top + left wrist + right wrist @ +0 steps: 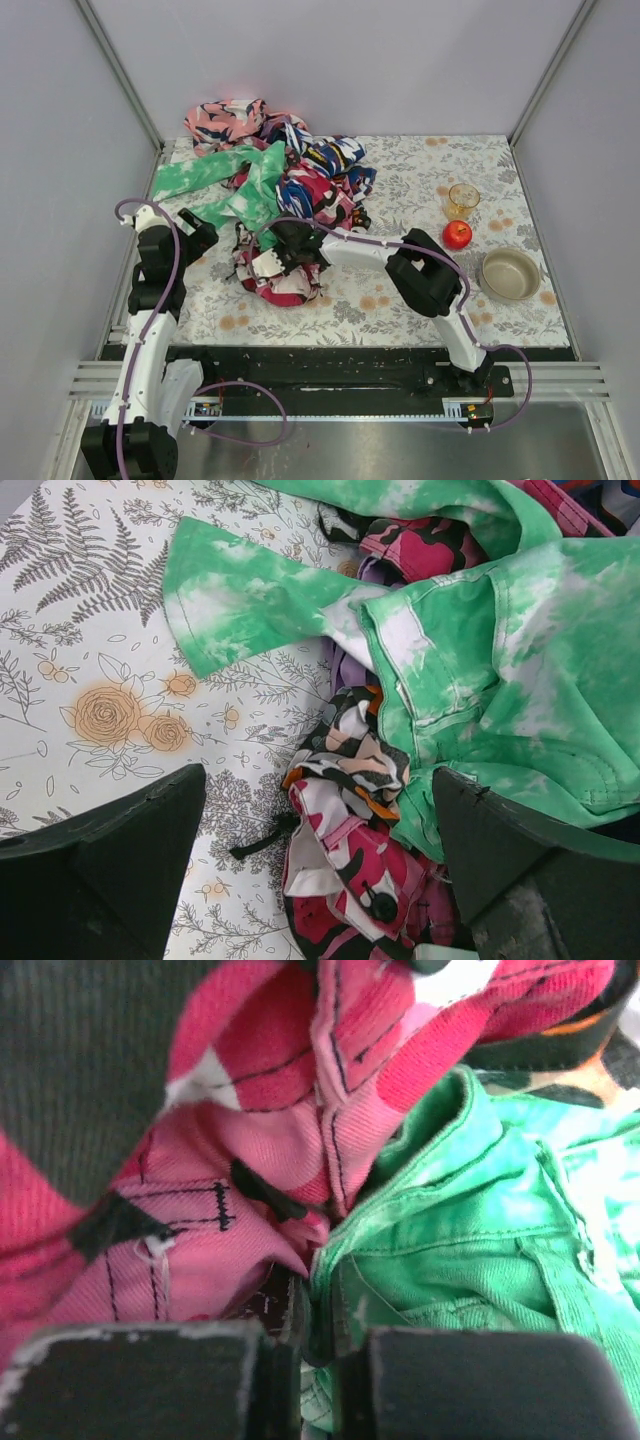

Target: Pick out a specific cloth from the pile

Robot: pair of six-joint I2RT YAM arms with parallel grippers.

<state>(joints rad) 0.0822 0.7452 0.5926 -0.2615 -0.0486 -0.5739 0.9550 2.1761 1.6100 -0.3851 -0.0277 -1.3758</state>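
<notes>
Under green tie-dye (480, 660) — lilac cloth (347, 670) mostly buried; apple (457, 234), bowl (510, 272) apart.

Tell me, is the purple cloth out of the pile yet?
Not yet. Done: both arms are at the pile. In hand: the right gripper is dug in, fingers nearly together on pink and green fabric, not purple. The left gripper hangs open. Left: the purple cloth only peeks out under the green cloth, so it must be gripped and pulled free.
</notes>
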